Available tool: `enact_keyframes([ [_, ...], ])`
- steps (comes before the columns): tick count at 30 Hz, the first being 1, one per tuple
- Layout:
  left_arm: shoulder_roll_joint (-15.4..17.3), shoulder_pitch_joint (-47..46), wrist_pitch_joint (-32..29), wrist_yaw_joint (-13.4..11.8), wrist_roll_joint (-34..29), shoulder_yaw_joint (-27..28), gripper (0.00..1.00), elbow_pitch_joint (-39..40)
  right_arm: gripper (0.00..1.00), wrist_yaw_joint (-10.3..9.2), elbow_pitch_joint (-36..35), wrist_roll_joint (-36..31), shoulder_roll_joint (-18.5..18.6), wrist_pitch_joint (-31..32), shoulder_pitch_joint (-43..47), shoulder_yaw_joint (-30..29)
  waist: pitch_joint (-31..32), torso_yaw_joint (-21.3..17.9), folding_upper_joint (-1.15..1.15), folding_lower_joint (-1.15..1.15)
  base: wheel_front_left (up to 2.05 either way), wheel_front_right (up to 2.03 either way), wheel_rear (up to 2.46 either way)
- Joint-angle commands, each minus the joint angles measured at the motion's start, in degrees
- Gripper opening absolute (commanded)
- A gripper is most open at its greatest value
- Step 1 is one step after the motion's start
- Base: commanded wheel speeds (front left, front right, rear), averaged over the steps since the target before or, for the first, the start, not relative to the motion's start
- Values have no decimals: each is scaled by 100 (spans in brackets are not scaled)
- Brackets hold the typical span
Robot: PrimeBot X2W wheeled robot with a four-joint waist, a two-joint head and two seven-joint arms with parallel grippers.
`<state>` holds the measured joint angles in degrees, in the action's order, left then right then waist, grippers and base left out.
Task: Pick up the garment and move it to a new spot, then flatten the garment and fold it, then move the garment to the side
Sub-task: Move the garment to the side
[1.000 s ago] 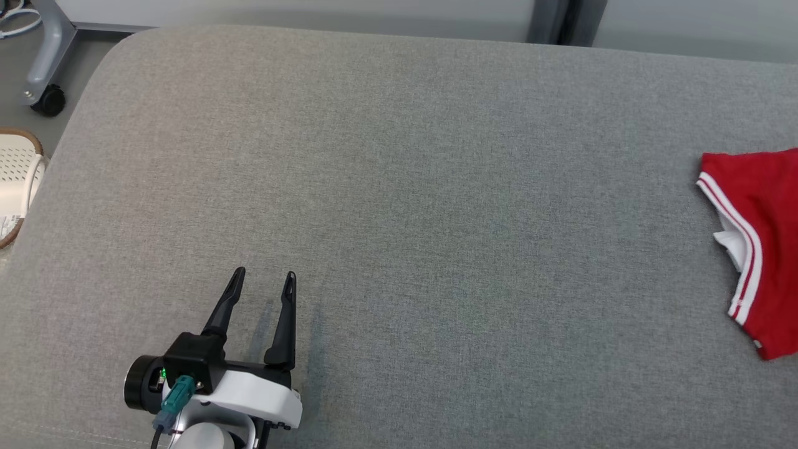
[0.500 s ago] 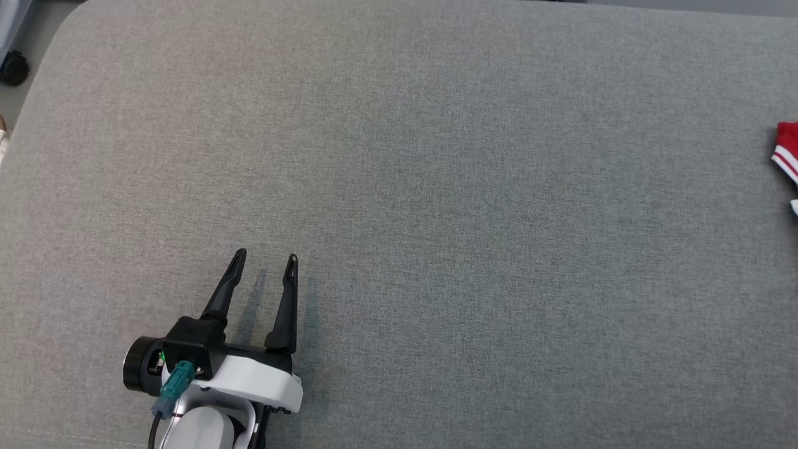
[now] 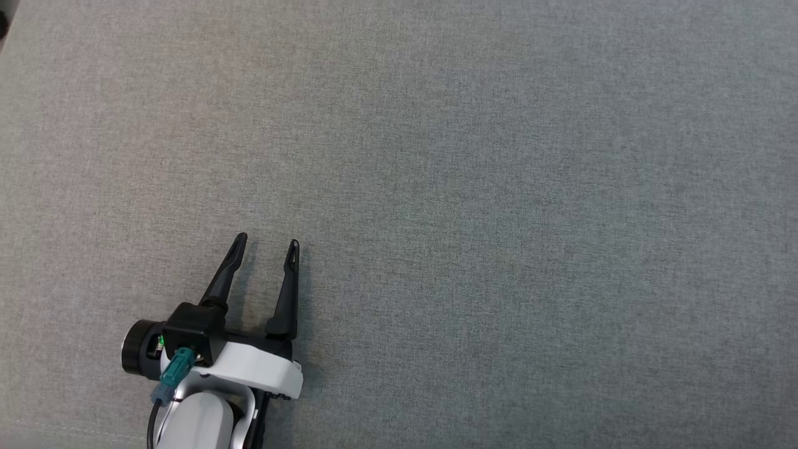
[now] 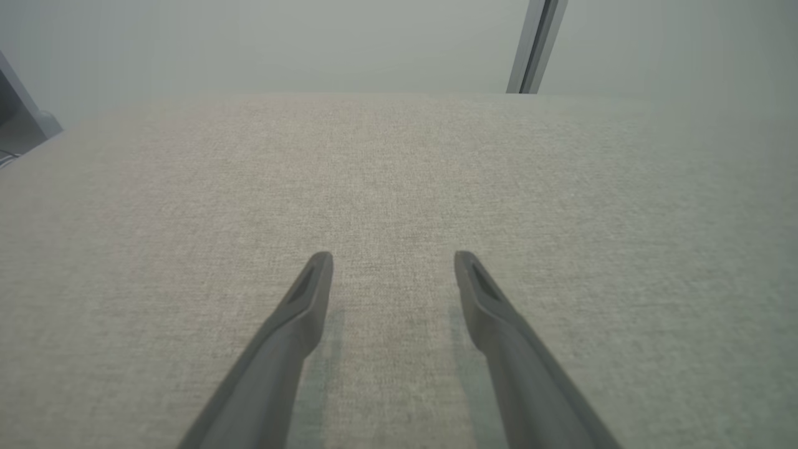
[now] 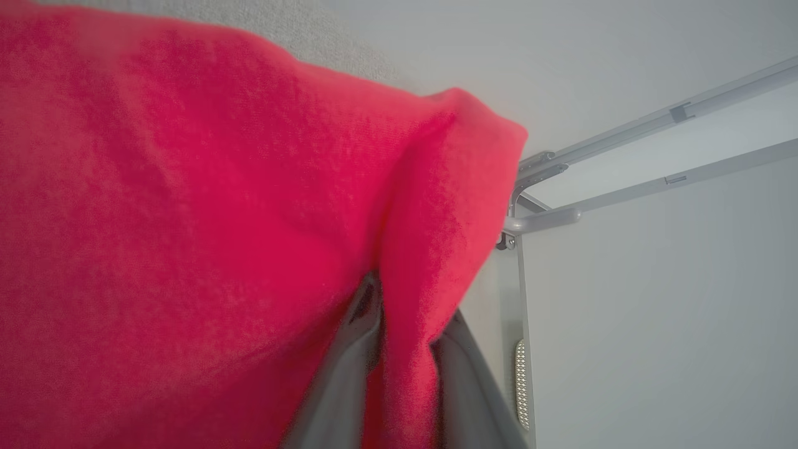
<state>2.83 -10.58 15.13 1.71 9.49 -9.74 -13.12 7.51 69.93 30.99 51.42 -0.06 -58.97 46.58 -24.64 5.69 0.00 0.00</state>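
In the right wrist view the red garment (image 5: 187, 237) hangs close to the lens, and my right gripper (image 5: 402, 349) is opening on a fold of it, red cloth still between the two dark fingers (image 5: 346, 368). My left gripper (image 3: 267, 244) rests open over the grey fabric surface (image 3: 474, 187) at the lower left of the head view, nothing between its fingers (image 4: 305, 299). The left wrist view shows the same open left gripper (image 4: 393, 259) above bare grey fabric (image 4: 386, 162).
Grey upholstered surface stretches across the head view. Behind the garment in the right wrist view stand a pale wall and a metal frame (image 5: 623, 162). A vertical metal post (image 4: 536, 47) stands beyond the surface's far edge in the left wrist view.
The head camera has swung, so the red garment and the floor items at the left slid out of its picture. The left gripper has come down a little and stays open.
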Motion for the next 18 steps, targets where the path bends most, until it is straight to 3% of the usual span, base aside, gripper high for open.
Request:
enact_keyframes([
  [1, 21, -89, 4, 20, -50, 20, 100, -7, 100, -2, 89, -73, -29, -37, -67, -44, -34, 15, 0, 0, 0, 0, 0],
  [10, 19, -134, 4, 13, -18, 99, 100, -69, 100, -2, 307, -573, -198, -315, -457, -202, 80, -2, 0, 0, 0, 0, 0],
  [18, 20, 21, 4, -15, 46, 99, 100, -95, 100, -2, 314, -936, -780, -821, -862, -420, 512, -97, 0, 0, 0, 0, 0],
])
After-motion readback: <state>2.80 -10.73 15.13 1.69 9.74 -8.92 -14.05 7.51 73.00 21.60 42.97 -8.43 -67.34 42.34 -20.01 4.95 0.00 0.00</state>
